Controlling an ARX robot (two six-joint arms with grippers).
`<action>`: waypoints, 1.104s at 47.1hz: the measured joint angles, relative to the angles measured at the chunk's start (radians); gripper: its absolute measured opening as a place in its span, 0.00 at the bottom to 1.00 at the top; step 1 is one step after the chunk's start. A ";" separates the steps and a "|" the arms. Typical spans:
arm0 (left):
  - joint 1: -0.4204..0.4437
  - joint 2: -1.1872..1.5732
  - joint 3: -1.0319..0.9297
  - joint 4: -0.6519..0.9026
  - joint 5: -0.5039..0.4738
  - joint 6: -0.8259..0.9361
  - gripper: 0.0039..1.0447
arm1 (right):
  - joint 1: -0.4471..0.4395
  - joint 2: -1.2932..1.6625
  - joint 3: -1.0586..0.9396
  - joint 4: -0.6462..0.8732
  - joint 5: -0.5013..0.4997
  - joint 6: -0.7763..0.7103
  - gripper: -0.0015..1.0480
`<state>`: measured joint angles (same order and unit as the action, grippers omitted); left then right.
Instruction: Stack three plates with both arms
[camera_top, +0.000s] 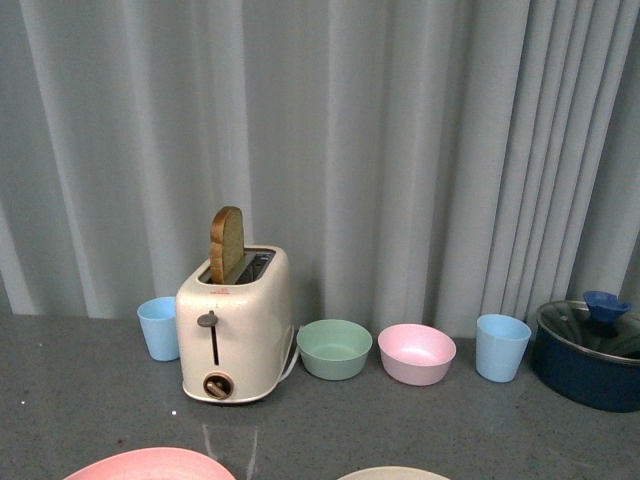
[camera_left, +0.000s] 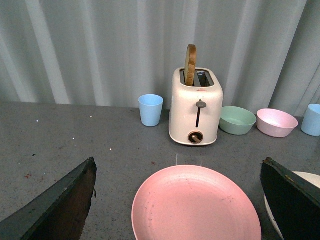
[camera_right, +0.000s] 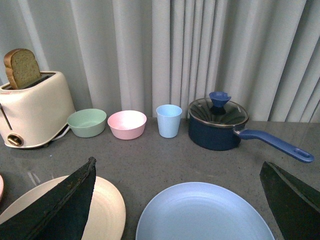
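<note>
1. A pale grey pleated curtain (camera_top: 400, 150) closes off the back, and a speckled dark grey desk (camera_left: 75, 135) carries everything.
2. Along the curtain stand a cream toaster (camera_top: 235, 325) with a bread slice (camera_top: 226, 243) sticking up, two light blue cups (camera_top: 158, 328), a green bowl (camera_top: 334, 348), a pink bowl (camera_top: 416, 353) and a lidded navy pot (camera_right: 217, 127). None of these belongs to the job.
3. The three plates lie flat and unstacked along the near edge of the desk. The pink plate (camera_left: 195, 205) is on the robot's left, the cream plate (camera_right: 110, 205) is in the middle and the blue plate (camera_right: 202, 212) is on the right. Neighbours sit close but look to be apart.
4. The left fingers (camera_left: 60, 205) are spread wide over the pink plate and hold nothing. The right fingers (camera_right: 60, 210) are equally wide, empty, and straddle the blue plate.
5. Handling, as a judgement: the plates look like light, stiff, matte plastic, unlikely to break.
6. They are far too broad to span, so the hold must be on the rim, one finger above and one below.
7. The rims lie low against the desk, so getting under one looks awkward. A light plate may skate away when nudged.
8. A plate pinched at one edge will likely droop or swing, so a firm, deep bite on the rim seems wise.
</note>
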<state>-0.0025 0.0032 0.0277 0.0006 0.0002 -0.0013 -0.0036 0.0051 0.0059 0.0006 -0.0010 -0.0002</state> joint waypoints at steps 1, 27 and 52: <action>0.000 0.000 0.000 0.000 0.000 0.000 0.94 | 0.000 0.000 0.000 0.000 0.000 0.000 0.93; 0.000 0.000 0.000 0.000 0.000 0.000 0.94 | 0.000 0.000 0.000 0.000 0.000 0.000 0.93; 0.000 0.000 0.000 0.000 0.000 0.000 0.94 | 0.000 0.000 0.000 0.000 0.000 0.000 0.93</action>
<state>-0.0025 0.0032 0.0277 0.0006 0.0002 -0.0013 -0.0036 0.0051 0.0059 0.0006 -0.0010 -0.0002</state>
